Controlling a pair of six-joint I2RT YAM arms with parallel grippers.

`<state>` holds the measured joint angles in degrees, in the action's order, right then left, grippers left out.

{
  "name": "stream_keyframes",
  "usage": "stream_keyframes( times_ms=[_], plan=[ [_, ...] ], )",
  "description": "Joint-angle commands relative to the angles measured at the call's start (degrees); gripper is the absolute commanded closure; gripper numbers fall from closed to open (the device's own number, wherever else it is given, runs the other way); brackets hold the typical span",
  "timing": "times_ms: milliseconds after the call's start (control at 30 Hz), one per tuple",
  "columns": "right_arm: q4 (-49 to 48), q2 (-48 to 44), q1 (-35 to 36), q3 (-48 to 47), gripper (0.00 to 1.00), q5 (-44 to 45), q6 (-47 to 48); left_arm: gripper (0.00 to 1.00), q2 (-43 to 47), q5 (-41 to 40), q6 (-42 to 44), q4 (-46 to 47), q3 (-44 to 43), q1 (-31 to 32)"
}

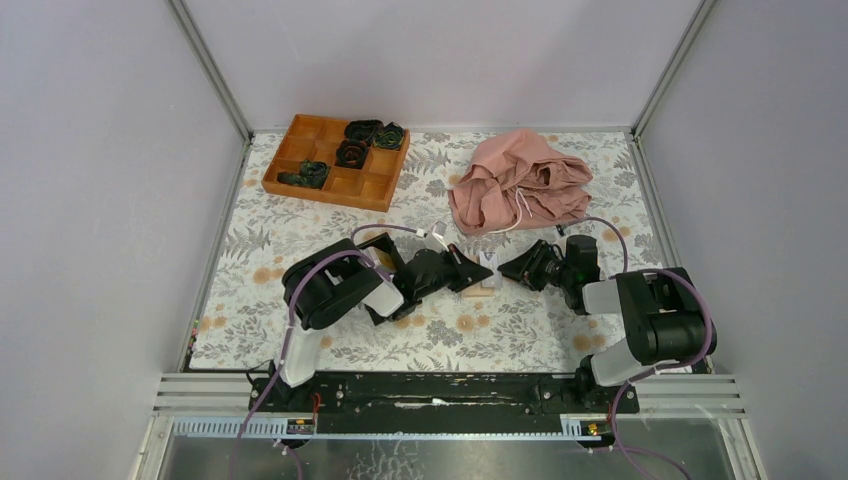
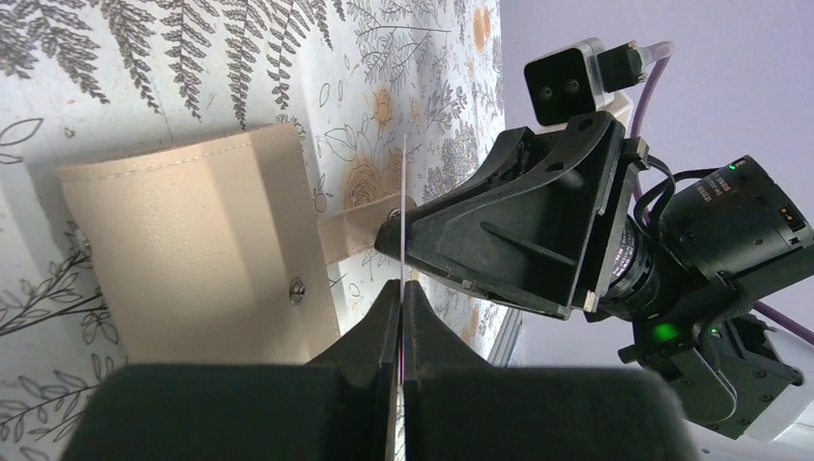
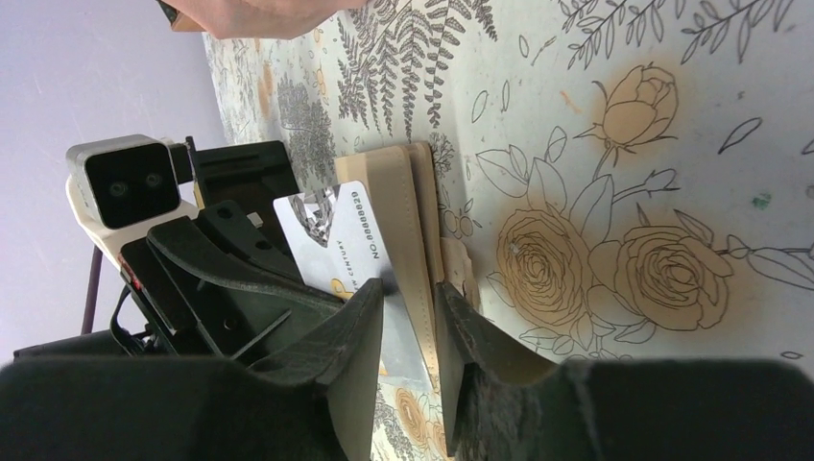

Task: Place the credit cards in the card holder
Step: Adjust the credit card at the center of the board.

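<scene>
L gripper (image 2: 401,288), lower centre, pinches thin white plastic card (image 2: 404,182) edge-on. R gripper (image 3: 411,307) is partly open at flat tan leather-like card holder (image 2: 192,250). Card not inserted yet, looks like early stage.

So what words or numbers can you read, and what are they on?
"6288888 ON": on the credit card, possibly upside down.
"CENTURY": smaller print below it, not certain.
White print on the right arm's black motor: too small to read.
No other writing shows.
</scene>
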<state>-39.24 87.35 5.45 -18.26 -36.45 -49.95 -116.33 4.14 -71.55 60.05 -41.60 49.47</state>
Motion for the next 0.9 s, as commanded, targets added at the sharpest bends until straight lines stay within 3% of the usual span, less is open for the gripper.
stream_keyframes(
  times_ms=[0,267,400,567,867],
  plan=[
    [-5.6,1.0,-0.4,0.5,0.66,-2.9,-1.5,1.00,-1.5,1.9,-1.0,4.5,-2.4,0.2],
    [-10.8,3.0,-0.4,1.3,0.67,-4.9,-3.6,1.00,-2.5,3.1,-1.8,4.6,-3.3,0.2],
    [-14.3,4.5,-0.7,1.9,0.79,-5.7,-5.5,1.00,-2.8,4.0,-1.6,4.5,-3.6,0.1],
    [-17.3,5.4,-1.2,2.6,0.99,-6.5,-7.1,0.76,-1.6,3.6,-0.2,2.6,-3.1,0.1],
    [-20.6,5.1,-1.5,3.3,1.00,-7.2,-9.3,0.54,0.6,3.1,1.6,0.3,-1.9,0.0]
  ],
)
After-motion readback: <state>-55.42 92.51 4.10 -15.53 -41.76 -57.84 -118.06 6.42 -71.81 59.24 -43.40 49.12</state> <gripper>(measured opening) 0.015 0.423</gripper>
